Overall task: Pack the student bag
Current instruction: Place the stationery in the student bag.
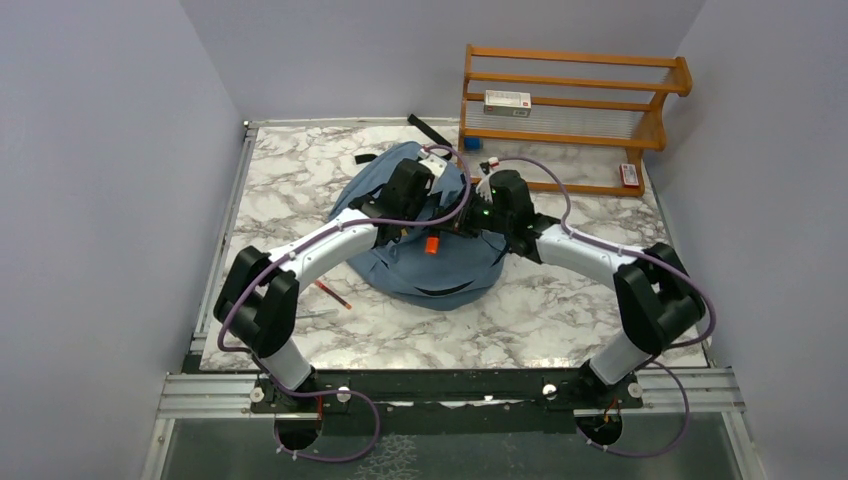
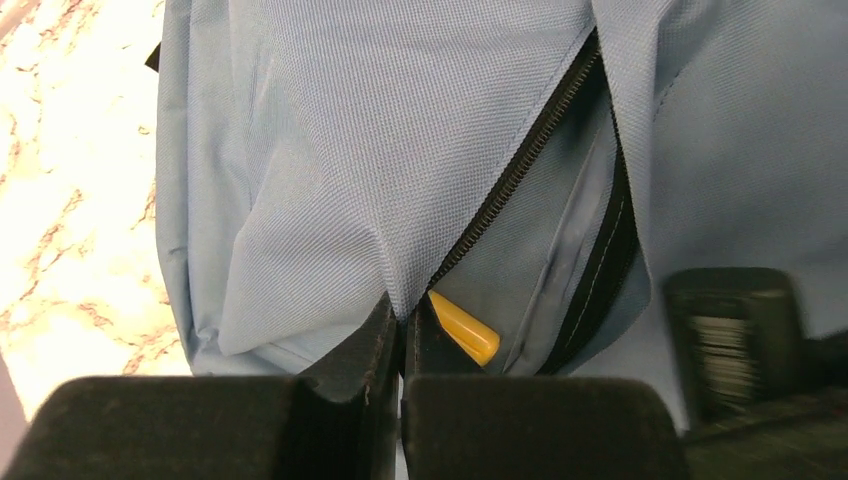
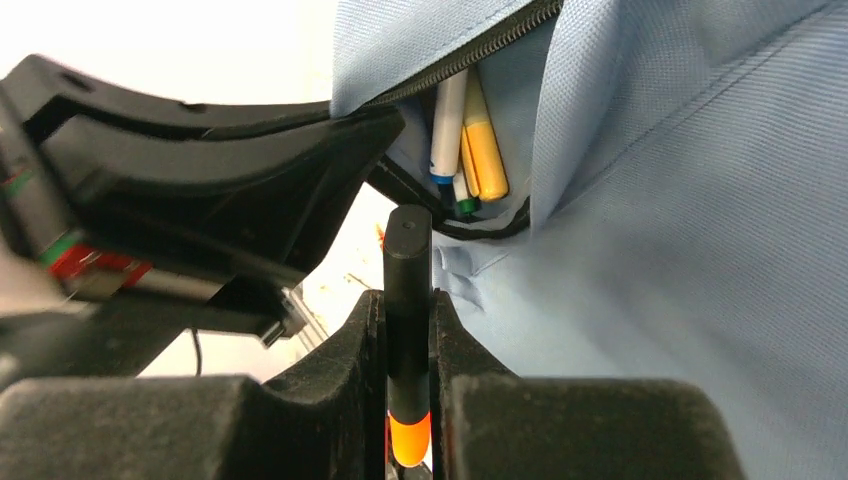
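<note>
Student bag (image 1: 440, 275) holds markers (image 3: 483, 140) in its pocket; left jaws pinch the edge, right jaws clamp a black marker (image 3: 407, 290).

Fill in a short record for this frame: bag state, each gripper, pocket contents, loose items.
bag: student bag lying on the marble table, pocket unzipped
left gripper: shut, pinching the bag's fabric edge by the zipper
right gripper: shut on a black marker with an orange band, pointing toward the pocket opening
in pocket: yellow marker, white pen, a green-tipped one partly hidden
loose on table: thin red pen by the left arm
</note>
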Robot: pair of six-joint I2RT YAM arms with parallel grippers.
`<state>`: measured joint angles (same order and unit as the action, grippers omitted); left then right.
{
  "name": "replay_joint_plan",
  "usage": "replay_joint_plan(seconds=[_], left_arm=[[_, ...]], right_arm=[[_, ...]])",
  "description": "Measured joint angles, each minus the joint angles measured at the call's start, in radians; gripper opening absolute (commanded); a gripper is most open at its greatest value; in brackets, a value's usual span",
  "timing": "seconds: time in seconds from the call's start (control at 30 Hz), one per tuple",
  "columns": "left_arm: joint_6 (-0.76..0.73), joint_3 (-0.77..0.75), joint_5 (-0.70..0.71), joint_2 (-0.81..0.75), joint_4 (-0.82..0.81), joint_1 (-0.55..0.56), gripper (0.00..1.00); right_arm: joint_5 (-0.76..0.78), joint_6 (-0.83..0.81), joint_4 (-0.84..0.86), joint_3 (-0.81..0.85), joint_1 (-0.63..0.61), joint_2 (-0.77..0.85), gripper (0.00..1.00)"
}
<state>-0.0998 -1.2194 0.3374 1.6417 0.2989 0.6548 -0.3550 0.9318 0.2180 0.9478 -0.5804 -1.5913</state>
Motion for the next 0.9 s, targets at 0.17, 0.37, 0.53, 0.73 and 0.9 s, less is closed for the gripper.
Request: replay_joint_plan(seconds=[0.17,0.37,0.53,0.73,0.9], left_arm=[[0.03,0.0,-0.029,-0.026,0.009,-0.002,0.0],[0.06,-0.004,-0.065,-0.041,0.02,-0.006,0.0],[0.079,-0.013,-0.101,-0.043,0.029,-0.007,0.0],[0.105,-0.013,-0.129,-0.049,0.036,-0.007,0.0],[0.114,-0.016,-0.143,-0.049,0.042,-0.008,0.0]], right_arm=[[-0.058,0.043,0.001,0.068,0.0,-0.087,0.01],[-0.092,0.073,-0.005,0.123,0.0,-0.156,0.01],[-0.109,0.091,-0.005,0.16,0.0,-0.204,0.01],[-0.092,0.096,0.004,0.212,0.0,-0.257,0.02],[-0.013,0.116,0.061,0.212,0.004,-0.293,0.03]])
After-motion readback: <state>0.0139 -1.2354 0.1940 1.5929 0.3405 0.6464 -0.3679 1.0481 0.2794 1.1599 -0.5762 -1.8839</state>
